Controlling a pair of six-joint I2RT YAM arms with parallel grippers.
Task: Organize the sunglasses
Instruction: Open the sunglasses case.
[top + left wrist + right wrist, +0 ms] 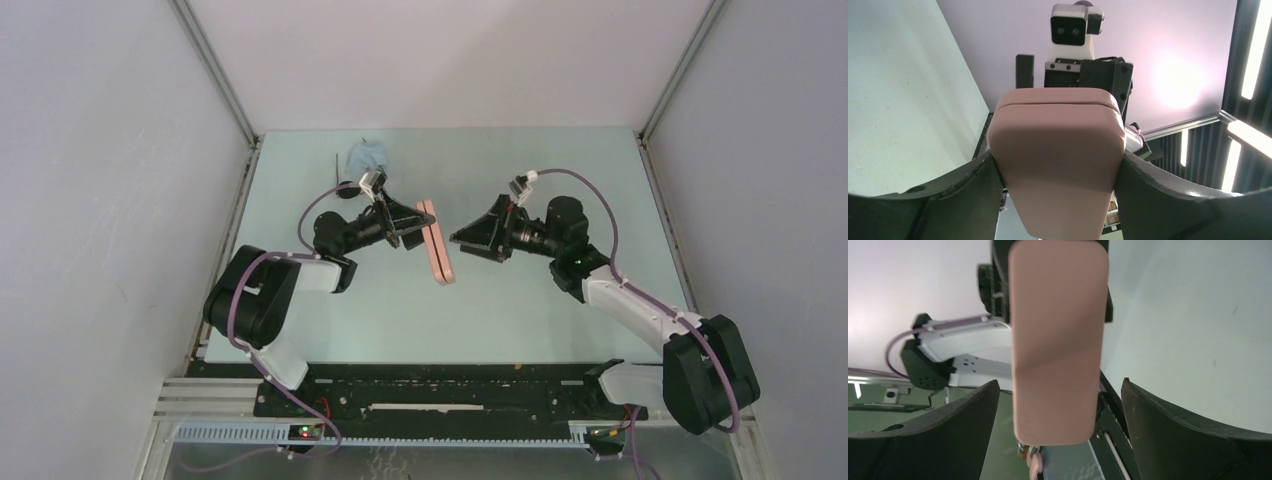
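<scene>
The left jaws held the pink case (440,255) tight on both sides. The right jaws were wide open near it, not touching it.

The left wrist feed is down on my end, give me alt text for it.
A pink oblong case fills the centre, clamped at its sides between the left gripper and its dark fingers. Behind it the right arm's white wrist camera faces this way, with pale tabletop at left.

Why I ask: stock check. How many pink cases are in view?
1. The pink case is over the table, held by the left gripper, jaws shut; the right gripper faces it, jaws open. Another could be hidden.
</scene>
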